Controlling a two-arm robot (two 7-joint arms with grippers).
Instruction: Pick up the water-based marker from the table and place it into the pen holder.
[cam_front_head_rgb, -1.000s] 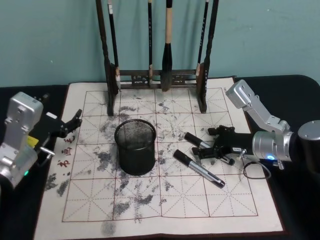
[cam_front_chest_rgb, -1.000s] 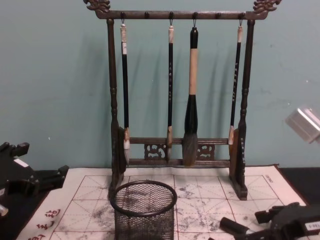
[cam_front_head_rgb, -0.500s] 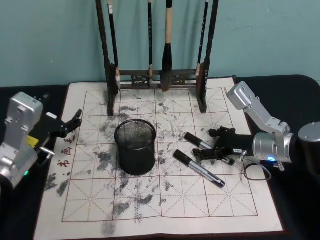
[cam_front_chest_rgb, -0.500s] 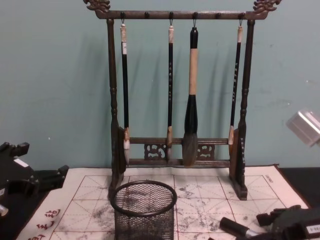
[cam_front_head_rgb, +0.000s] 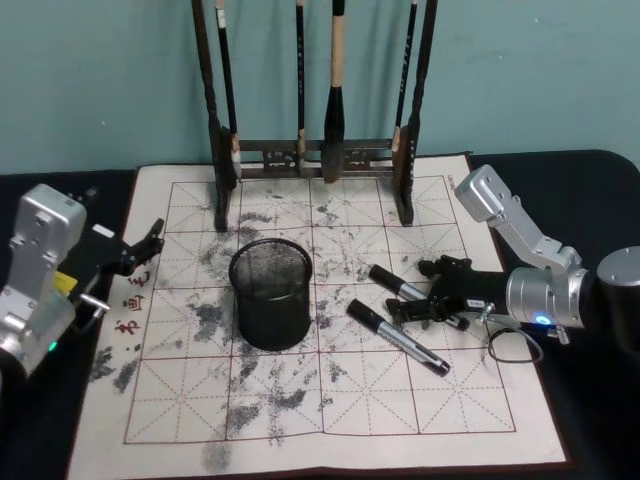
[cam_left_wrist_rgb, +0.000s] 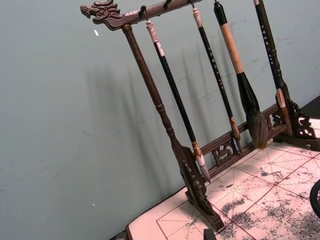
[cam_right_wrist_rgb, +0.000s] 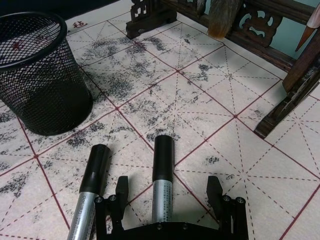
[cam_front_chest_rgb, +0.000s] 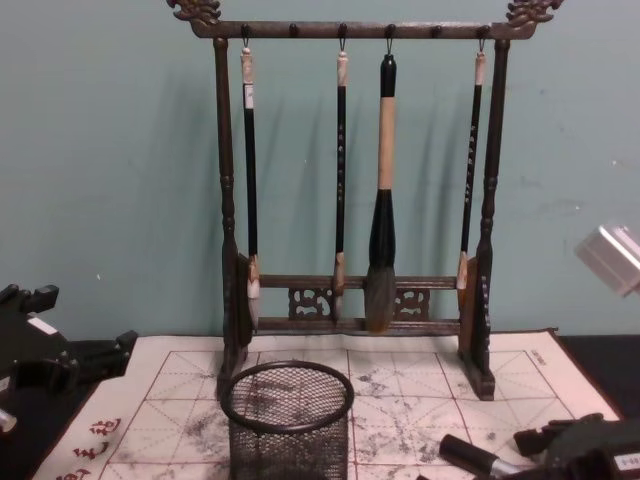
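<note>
- Currently the pen holder (cam_front_head_rgb: 270, 318) stands upright on the ink-stained grid mat (cam_front_head_rgb: 330, 410), left of centre and in front of the brush rack (cam_front_head_rgb: 315, 155).
- The head view looks into its mouth, where its mesh wall and floor are visible. The same black mesh cup appears in the right wrist view (cam_right_wrist_rgb: 47, 95) and the chest view (cam_front_chest_rgb: 288, 445).
- The water-based marker (cam_front_head_rgb: 400, 285) lies flat on the mat to the right of the holder and outside it. Its black cap end points toward the holder side.
- The right gripper (cam_front_head_rgb: 415, 292) sits low over the mat with its jaws spread wide, straddling that marker's silver barrel (cam_right_wrist_rgb: 162, 200).
- In the right wrist view its fingers (cam_right_wrist_rgb: 121, 192) stand one on each side of the barrel. A gap shows on both sides, so they are not touching it.
- A second marker (cam_front_head_rgb: 398, 338) lies just beside the first, nearer the robot and roughly parallel. It is outside the gripper's span (cam_right_wrist_rgb: 92, 192).
- The brush rack holds four brushes (cam_front_chest_rgb: 385, 200), which hang from its top bar with their tips down by the lower rail.
- The left gripper (cam_front_head_rgb: 143, 248) is at the mat's left edge with its fingers apart, holding nothing. It is well apart from the holder.
</note>
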